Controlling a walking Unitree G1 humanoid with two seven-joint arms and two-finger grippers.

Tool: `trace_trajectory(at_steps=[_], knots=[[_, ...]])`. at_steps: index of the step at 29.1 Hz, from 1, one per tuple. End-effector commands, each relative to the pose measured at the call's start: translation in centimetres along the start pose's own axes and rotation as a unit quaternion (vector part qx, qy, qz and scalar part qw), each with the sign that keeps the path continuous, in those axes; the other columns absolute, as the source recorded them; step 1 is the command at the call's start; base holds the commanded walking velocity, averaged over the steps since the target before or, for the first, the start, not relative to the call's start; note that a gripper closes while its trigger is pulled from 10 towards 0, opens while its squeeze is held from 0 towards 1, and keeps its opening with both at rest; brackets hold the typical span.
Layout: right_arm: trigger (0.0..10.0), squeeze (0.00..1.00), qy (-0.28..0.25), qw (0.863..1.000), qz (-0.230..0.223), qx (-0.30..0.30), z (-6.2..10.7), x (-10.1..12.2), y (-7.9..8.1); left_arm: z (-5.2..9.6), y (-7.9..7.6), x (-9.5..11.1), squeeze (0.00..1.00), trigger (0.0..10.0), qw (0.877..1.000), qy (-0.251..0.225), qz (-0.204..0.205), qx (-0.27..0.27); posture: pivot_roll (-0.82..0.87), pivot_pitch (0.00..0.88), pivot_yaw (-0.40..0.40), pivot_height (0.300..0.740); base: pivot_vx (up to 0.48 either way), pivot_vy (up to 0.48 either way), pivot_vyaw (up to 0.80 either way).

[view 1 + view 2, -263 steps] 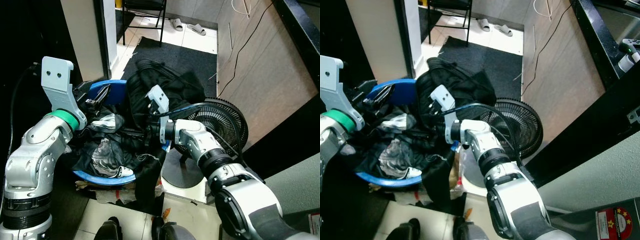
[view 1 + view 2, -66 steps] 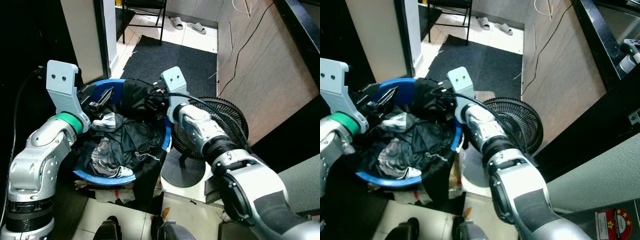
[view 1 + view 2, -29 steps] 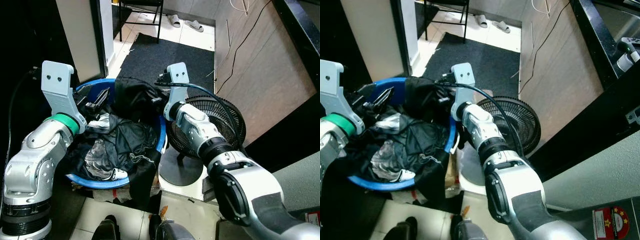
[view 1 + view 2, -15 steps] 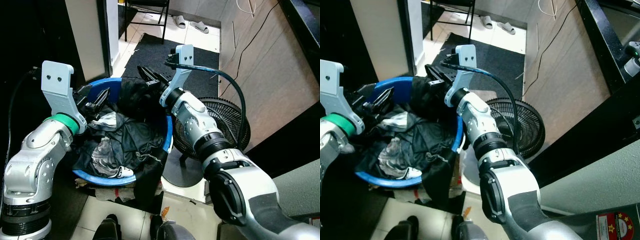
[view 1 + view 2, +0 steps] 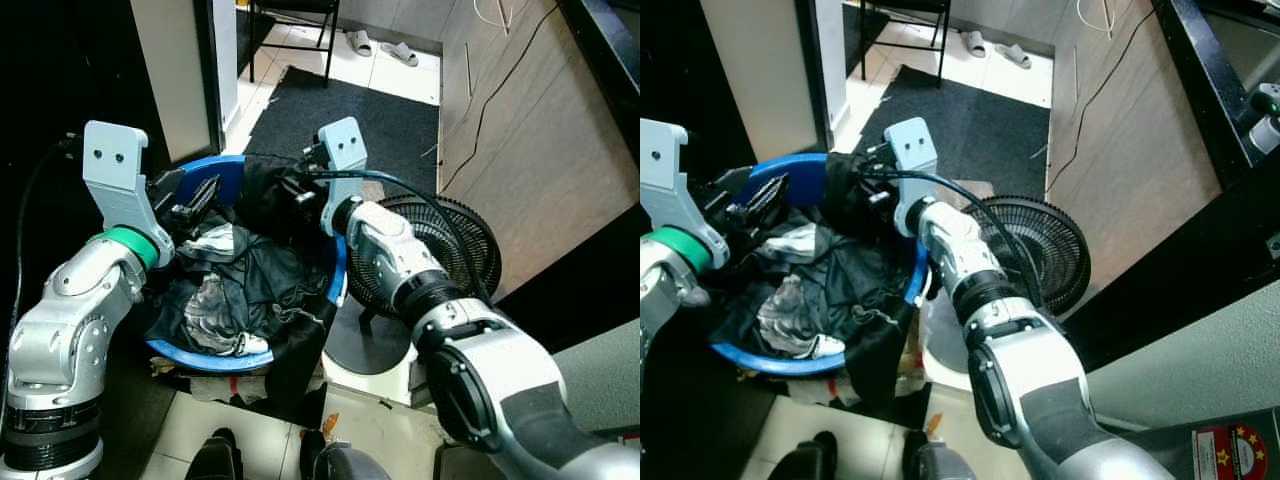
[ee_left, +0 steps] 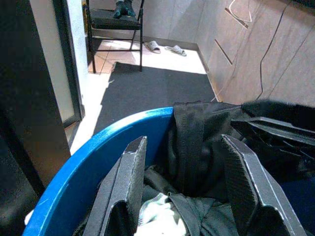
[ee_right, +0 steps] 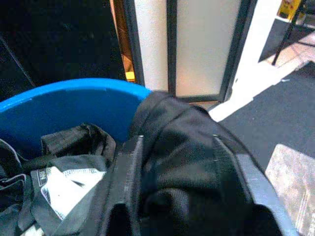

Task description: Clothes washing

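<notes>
A dark ribbed floor mat (image 5: 340,115) lies on pale tiles beyond the basin and fan, with a wood-grain panel wall (image 5: 540,140) running along its right side. Nearer stands a round black floor fan (image 5: 455,250) with a wire grille, just beside the right edge of the blue basin (image 5: 335,275). The basin is a round, smooth plastic tub heaped with dark clothes (image 5: 255,285), a crumpled mix of black fabric with grey and white printed patches; one black piece spills over the basin's near rim toward the floor.

A thick black garment (image 7: 192,147), coarse-woven and folded into a hump, is draped over the basin's far rim. The right gripper (image 7: 179,184) sits on it with its two black fingers (image 7: 129,172) spread on either side of the bunched cloth; whether they press it cannot be told. The right wrist view shows a white door panel in a dark frame (image 7: 206,44) behind the rim, which the head views show only from above.

The left gripper (image 6: 179,184) hovers over the basin's left rim, its flat, tapered fingers held wide apart with nothing between them. Its wrist view reveals a black chair (image 6: 115,22) and a pair of slippers (image 6: 165,47) far down the floor.
</notes>
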State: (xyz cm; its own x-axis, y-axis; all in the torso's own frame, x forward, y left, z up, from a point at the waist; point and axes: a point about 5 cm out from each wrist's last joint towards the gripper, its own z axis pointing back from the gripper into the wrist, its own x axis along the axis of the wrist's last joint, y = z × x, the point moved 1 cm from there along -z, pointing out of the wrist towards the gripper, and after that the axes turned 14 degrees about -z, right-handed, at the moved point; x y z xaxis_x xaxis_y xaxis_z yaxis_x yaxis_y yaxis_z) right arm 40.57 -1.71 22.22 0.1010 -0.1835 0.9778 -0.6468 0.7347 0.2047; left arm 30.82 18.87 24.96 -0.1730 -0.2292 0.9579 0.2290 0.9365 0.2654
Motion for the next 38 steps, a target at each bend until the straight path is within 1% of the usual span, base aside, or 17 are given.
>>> trace_trajectory(at_steps=[1, 8, 13, 14, 16, 20, 22, 23, 24, 29, 31, 32, 33, 34, 35, 36, 38], knots=[[10.0, 1.0, 0.017, 1.0, -0.001, -0.003, 0.1, -0.6, -0.2, 0.0, -0.4, -0.1, 0.0, 10.0, 1.0, 0.003, 0.0, -0.008, 0.16, 0.133, -0.092, 0.74, 0.0, 0.0, 0.0], [10.0, 1.0, 0.029, 1.0, 0.009, 0.009, -0.1, -0.1, 0.0, 0.1, -0.4, -0.2, 0.0, 10.0, 1.0, 0.003, -0.001, -0.006, 0.16, 0.131, -0.094, 0.74, 0.0, 0.0, 0.0], [10.0, 1.0, 0.015, 0.998, -0.018, 0.052, -0.6, 1.4, 1.0, 0.1, -0.4, -0.3, 0.0, 10.0, 1.0, 0.004, -0.001, -0.006, 0.16, 0.133, -0.095, 0.74, 0.0, 0.0, 0.0], [10.0, 0.0, 0.026, 0.996, -0.018, 0.08, -0.6, 1.1, 1.6, 0.2, -0.4, -0.3, 0.0, 10.0, 1.0, 0.005, -0.001, -0.006, 0.16, 0.135, -0.094, 0.74, 0.0, 0.0, 0.0], [10.0, 0.0, 0.026, 0.996, -0.018, 0.08, -0.6, 1.1, 1.6, 0.2, -0.4, -0.3, 0.0, 10.0, 1.0, 0.005, -0.001, -0.006, 0.16, 0.135, -0.094, 0.74, 0.0, 0.0, 0.0], [10.0, 0.0, 0.076, 0.991, -0.003, 0.112, -0.5, -1.1, 2.5, 0.2, -0.4, -0.4, 0.0, 10.0, 1.0, 0.006, -0.001, -0.006, 0.16, 0.143, -0.094, 0.74, 0.0, 0.0, 0.0], [10.0, 0.0, 0.122, 0.986, 0.037, 0.111, -0.1, -3.4, 2.5, 0.2, -0.4, -0.4, 0.0, 10.0, 1.0, 0.007, -0.001, -0.006, 0.16, 0.144, -0.095, 0.74, 0.0, 0.0, 0.0], [10.0, 0.0, 0.122, 0.986, 0.037, 0.111, -0.1, -3.4, 2.5, 0.2, -0.4, -0.4, 0.0, 10.0, 1.0, 0.007, -0.001, -0.006, 0.16, 0.144, -0.095, 0.74, 0.0, 0.0, 0.0], [10.0, 0.0, 0.138, 0.983, 0.062, 0.101, 0.1, -4.3, 2.3, 0.2, -0.4, -0.4, 0.0, 10.0, 1.0, 0.008, -0.001, -0.005, 0.16, 0.144, -0.095, 0.74, 0.0, 0.0, 0.0], [10.0, 0.0, 0.15, 0.98, 0.112, 0.066, 0.4, -4.9, 1.4, 0.2, -0.4, -0.5, 0.0, 10.0, 1.0, 0.009, -0.001, -0.004, 0.16, 0.149, -0.094, 0.74, 0.0, 0.0, 0.0], [10.0, 0.0, 0.13, 0.984, 0.115, 0.026, 0.6, -3.9, 0.1, 0.2, -0.4, -0.5, 0.0, 10.0, 1.0, 0.009, -0.001, -0.004, 0.16, 0.151, -0.092, 0.74, 0.0, 0.0, 0.0], [10.0, 0.0, 0.13, 0.984, 0.115, 0.026, 0.6, -3.9, 0.1, 0.2, -0.4, -0.5, 0.0, 10.0, 1.0, 0.009, -0.001, -0.004, 0.16, 0.151, -0.092, 0.74, 0.0, 0.0, 0.0], [10.0, 0.0, 0.103, 0.99, 0.101, 0.003, 0.7, -2.5, -0.9, 0.2, -0.4, -0.5, 0.0, 10.0, 1.0, 0.01, -0.001, -0.004, 0.15, 0.152, -0.089, 0.74, 0.0, 0.0, 0.0], [10.0, 0.0, 0.103, 0.99, 0.101, 0.003, 0.7, -2.5, -0.9, 0.2, -0.4, -0.5, 0.0, 10.0, 1.0, 0.01, -0.001, -0.004, 0.15, 0.152, -0.089, 0.74, 0.0, 0.0, 0.0], [10.0, 0.0, 0.069, 0.994, 0.087, -0.023, 1.0, -0.8, -2.1, 0.1, -0.4, -0.5, 0.0, 10.0, 1.0, 0.01, -0.001, -0.005, 0.15, 0.152, -0.086, 0.74, 0.0, 0.0, 0.0], [10.0, 0.0, 0.069, 0.994, 0.087, -0.023, 1.0, -0.8, -2.1, 0.1, -0.4, -0.5, 0.0, 10.0, 1.0, 0.01, -0.001, -0.005, 0.15, 0.152, -0.086, 0.74, 0.0, 0.0, 0.0], [10.0, 0.0, 0.019, 0.996, 0.073, -0.055, 1.8, 1.9, -3.9, 0.0, -0.5, -0.6, 0.0, 10.0, 1.0, 0.01, 0.0, -0.007, 0.15, 0.151, -0.081, 0.74, 0.0, 0.0, 0.0]])
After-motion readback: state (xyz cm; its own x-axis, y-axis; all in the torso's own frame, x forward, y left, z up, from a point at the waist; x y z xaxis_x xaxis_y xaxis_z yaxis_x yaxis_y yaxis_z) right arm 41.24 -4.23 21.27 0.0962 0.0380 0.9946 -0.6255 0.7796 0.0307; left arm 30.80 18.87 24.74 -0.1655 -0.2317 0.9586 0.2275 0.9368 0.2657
